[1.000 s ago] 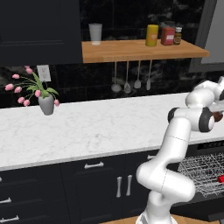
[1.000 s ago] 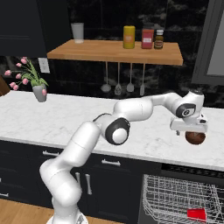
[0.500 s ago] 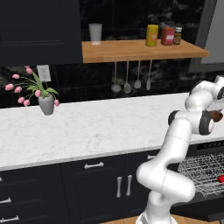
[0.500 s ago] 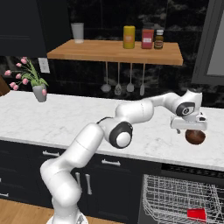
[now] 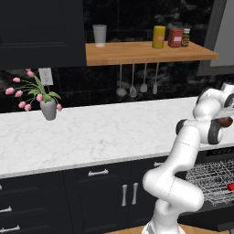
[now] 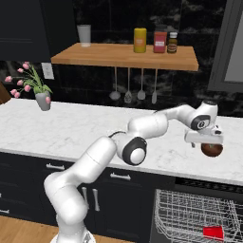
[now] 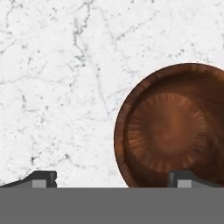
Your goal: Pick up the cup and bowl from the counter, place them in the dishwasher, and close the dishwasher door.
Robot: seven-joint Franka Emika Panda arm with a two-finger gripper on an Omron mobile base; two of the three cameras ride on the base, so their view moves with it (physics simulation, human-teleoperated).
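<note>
A brown wooden bowl (image 6: 212, 150) sits on the white marble counter (image 6: 85, 128) near its right end, above the dishwasher. My gripper (image 6: 205, 143) hangs just over it, pointing down, open and holding nothing. In the hand view the bowl (image 7: 170, 127) lies right of centre. One fingertip (image 7: 186, 178) is over its near side and the other (image 7: 43, 178) is over bare counter (image 7: 57, 87), with the bowl's left rim between them. From the left the bowl (image 5: 225, 121) peeks out beside the wrist. A small red cup (image 6: 212, 231) lies in the dishwasher's wire rack (image 6: 190, 216).
A vase of pink flowers (image 5: 48, 108) stands far left on the counter. A wooden shelf (image 5: 146, 51) above carries a glass and several jars, with utensils (image 5: 137, 87) hanging under it. Dark cabinets with silver handles (image 5: 98, 172) run below. The rack (image 5: 210, 176) sticks out at lower right.
The hand has shifted slightly over the bowl. The jaws stay open and the bowl has not moved.
</note>
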